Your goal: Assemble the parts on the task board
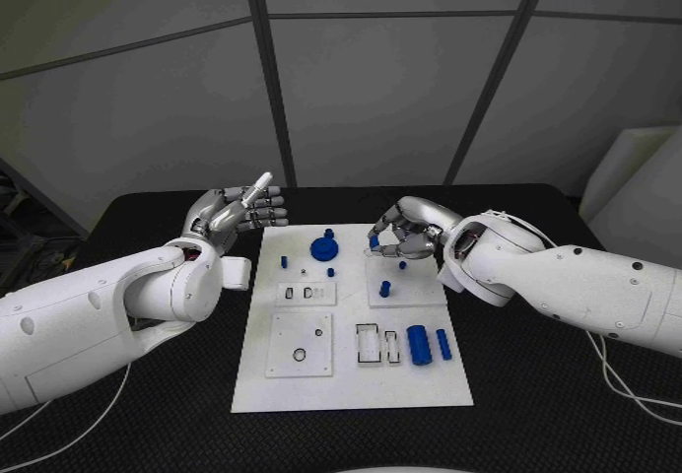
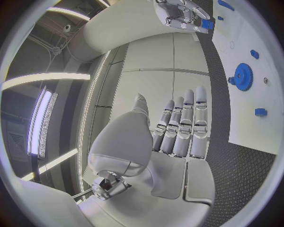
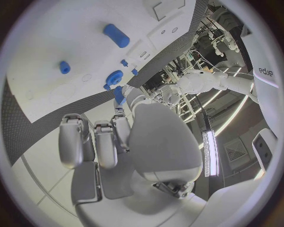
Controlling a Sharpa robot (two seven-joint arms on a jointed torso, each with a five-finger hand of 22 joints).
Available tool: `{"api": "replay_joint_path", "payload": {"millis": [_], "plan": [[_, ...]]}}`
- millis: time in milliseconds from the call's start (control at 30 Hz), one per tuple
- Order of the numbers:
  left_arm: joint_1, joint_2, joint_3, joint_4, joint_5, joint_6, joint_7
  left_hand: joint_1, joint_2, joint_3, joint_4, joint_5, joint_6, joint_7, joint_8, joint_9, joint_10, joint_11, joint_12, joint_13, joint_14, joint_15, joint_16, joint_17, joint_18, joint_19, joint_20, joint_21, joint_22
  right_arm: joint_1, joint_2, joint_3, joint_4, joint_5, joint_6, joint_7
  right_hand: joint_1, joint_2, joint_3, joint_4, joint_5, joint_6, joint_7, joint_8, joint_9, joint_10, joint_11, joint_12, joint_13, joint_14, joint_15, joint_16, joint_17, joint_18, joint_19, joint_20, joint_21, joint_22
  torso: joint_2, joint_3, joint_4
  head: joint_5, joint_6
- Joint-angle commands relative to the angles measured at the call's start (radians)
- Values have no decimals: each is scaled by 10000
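The white task board lies in the middle of the black table. At its far end stands a blue gear, with small blue pegs near it. Two blue cylinders lie at the board's right side. My right hand hovers over the far right of the board and pinches a small blue part between thumb and finger. My left hand is raised off the board's far left corner, fingers stretched out, holding nothing.
Raised white plates with slots and holes sit on the board. Black table surface runs on both sides of the board. A white panel leans at the far right.
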State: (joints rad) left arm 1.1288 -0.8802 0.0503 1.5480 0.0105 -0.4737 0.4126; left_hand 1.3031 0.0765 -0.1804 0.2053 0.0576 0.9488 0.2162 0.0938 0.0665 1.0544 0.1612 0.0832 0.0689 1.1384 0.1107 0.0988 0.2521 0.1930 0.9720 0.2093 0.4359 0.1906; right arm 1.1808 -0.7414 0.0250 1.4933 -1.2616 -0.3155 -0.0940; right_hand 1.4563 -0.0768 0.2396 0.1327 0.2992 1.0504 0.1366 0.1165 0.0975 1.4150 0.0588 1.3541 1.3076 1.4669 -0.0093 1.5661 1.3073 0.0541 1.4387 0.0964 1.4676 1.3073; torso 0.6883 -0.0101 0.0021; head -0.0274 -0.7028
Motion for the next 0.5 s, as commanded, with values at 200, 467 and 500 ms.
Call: {"api": "replay_joint_path", "payload": {"millis": [200,467,500], "plan": [[19,122,6,-142,-80,178,12,131,3,2,-88,9,21,57,-40,0,21,59,-59,4,22,34,-45,20,-115,-11,68,-60,-15,-5,931,-102,-36,-886,114,-757,-58,18,53,-21,60,103,-22,45,12,-13,-85,4,565,1039,-79,47,2634,-121,81,-23,70,754,-25,-32,15,148,-65],[22,157,4,-102,-97,199,-10,134,3,0,-93,9,26,54,-39,0,27,56,-58,5,26,33,-47,24,-114,-11,68,-60,-15,-177,1594,-296,-76,-1291,310,-1334,-52,18,65,-34,67,110,-26,49,13,-20,-89,-7,555,1039,-81,47,2634,-122,87,-25,75,763,-14,-32,5,237,-132],[22,155,4,-94,-98,200,-12,134,3,0,-93,9,26,54,-39,0,27,56,-58,5,26,33,-47,24,-114,-11,68,-60,-15,-209,1654,-305,-96,-1352,321,-1400,-52,18,65,-34,67,110,-26,49,13,-20,-89,-7,555,1039,-81,47,2634,-122,87,-25,75,763,-15,-26,1,246,-135]]}}
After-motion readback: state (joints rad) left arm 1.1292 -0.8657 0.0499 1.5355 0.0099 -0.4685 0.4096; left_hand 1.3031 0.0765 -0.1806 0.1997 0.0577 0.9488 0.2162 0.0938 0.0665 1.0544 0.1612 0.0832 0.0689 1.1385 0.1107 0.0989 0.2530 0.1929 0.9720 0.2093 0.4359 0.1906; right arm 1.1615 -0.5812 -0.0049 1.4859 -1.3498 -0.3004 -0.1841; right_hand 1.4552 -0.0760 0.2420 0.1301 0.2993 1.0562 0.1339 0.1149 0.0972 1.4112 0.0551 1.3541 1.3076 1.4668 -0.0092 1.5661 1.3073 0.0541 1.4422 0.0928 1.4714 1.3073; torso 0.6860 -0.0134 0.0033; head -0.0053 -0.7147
